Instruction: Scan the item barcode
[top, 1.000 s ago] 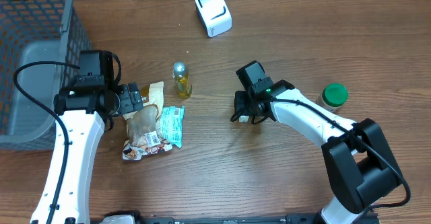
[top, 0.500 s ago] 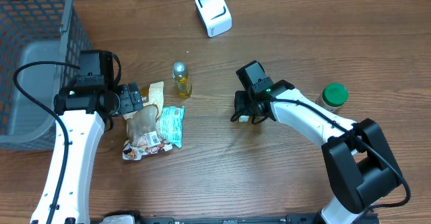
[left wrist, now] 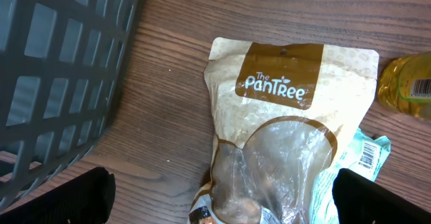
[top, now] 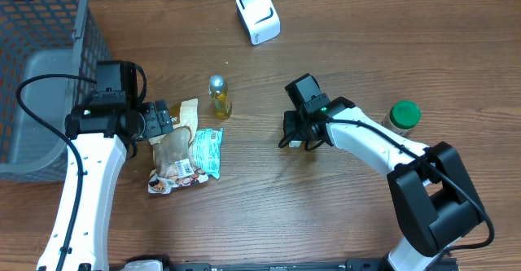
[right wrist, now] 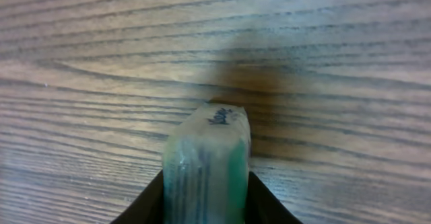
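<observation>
The pack (right wrist: 205,157), pale with green edges, stands on edge just over the bench (top: 326,214) at the centre of the overhead frame, pinched narrowly between the two fingers of the right pincer (top: 295,135), which press on both its sides. The scanner (top: 258,15), the only one, sits at the top centre, well apart from the pack. Against the overhead frame a second ago almost nothing differs: both arms and every item lie in the same places, with only a slight shift at the right fingers. There is one bottle (top: 218,96) with a silver cap left of centre, one green-lidded jar (top: 402,116) at the right, and one grey basket (top: 41,27) in the upper left corner. Below the bottle lie a cream-and-brown pouch (left wrist: 289,116) with a clear window and a teal packet (top: 207,150) touching it. The right arm rises from the lower right corner and reaches left to mid-frame. The left arm runs up the left side, its wrist bent rightward, and the left pincer (top: 163,120) hangs wide apart over the pouch, holding nothing.
</observation>
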Robot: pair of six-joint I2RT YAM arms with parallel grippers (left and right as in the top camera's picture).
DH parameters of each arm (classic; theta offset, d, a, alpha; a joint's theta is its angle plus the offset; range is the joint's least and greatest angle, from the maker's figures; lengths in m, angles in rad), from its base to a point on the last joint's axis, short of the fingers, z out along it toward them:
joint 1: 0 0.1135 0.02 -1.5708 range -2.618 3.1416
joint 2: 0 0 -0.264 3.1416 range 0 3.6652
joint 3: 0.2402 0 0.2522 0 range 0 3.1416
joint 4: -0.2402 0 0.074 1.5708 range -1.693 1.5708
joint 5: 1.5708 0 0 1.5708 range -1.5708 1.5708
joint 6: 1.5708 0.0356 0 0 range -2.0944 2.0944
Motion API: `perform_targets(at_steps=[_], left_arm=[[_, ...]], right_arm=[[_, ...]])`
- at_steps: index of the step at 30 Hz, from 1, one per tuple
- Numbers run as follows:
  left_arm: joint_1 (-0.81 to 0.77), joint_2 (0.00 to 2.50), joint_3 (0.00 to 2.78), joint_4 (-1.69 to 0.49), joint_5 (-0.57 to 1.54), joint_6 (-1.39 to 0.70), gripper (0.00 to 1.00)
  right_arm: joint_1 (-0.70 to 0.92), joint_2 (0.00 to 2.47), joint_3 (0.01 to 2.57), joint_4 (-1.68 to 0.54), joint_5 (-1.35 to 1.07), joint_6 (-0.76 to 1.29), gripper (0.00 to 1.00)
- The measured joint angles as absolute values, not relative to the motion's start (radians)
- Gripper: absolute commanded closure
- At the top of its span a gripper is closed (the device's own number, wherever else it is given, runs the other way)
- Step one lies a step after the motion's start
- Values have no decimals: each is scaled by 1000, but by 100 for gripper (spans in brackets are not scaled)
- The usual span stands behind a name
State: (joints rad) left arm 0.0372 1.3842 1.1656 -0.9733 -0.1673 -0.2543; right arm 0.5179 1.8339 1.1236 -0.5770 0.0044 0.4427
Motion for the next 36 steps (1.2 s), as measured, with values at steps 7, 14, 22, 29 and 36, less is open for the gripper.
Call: perform_targets(at_steps=[7, 14, 22, 29, 36], left_arm=[[37, 1384, 1166, -974, -168, -254, 1], [37, 1384, 1166, -974, -168, -254, 0], [37, 1384, 1166, -974, -168, -254, 0], [37, 1384, 1166, -974, -168, -254, 0], [37, 1384, 1166, -974, -167, -254, 0]], right_arm=[[518, 1836, 1124, -577, 4, 445, 83], [518, 1836, 1124, -577, 4, 442, 85], [518, 1836, 1124, -577, 4, 443, 92], [518, 1836, 1125, -612, 4, 441, 95], [517, 1819, 1140, -693, -30, 418, 96]])
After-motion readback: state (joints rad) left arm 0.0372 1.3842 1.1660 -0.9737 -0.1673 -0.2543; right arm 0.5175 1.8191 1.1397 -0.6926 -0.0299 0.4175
